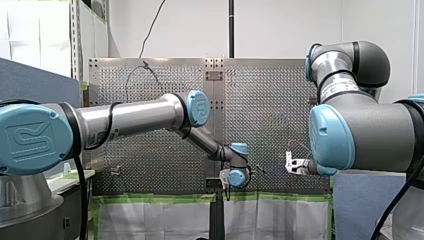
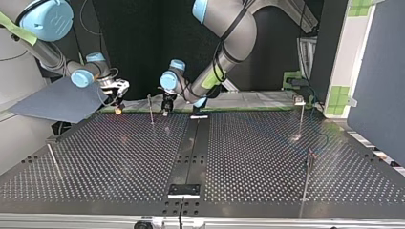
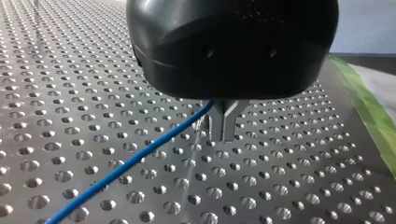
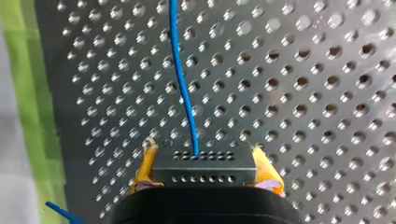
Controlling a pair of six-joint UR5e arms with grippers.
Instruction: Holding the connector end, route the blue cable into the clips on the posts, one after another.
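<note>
Holds connector (image 4: 203, 172) clamped between right hand's (image 4: 203, 148) yellow pads (image 4: 145, 165), low over bench (image 4: 327, 93) edge — blue cable (image 4: 184, 88) leading straight ahead. Points left hand (image 3: 224, 137) down, metal fingers (image 3: 224, 123) together, cable passing just beside them.

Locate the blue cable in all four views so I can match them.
Front view: too thin to make out.
Top view: cannot make it out either.
Left wrist view: the blue cable slants away from my left gripper across the holes.
Right wrist view: it runs straight ahead from the connector clamped in my right gripper.
Shared landmark: the perforated table, in all four.
</note>
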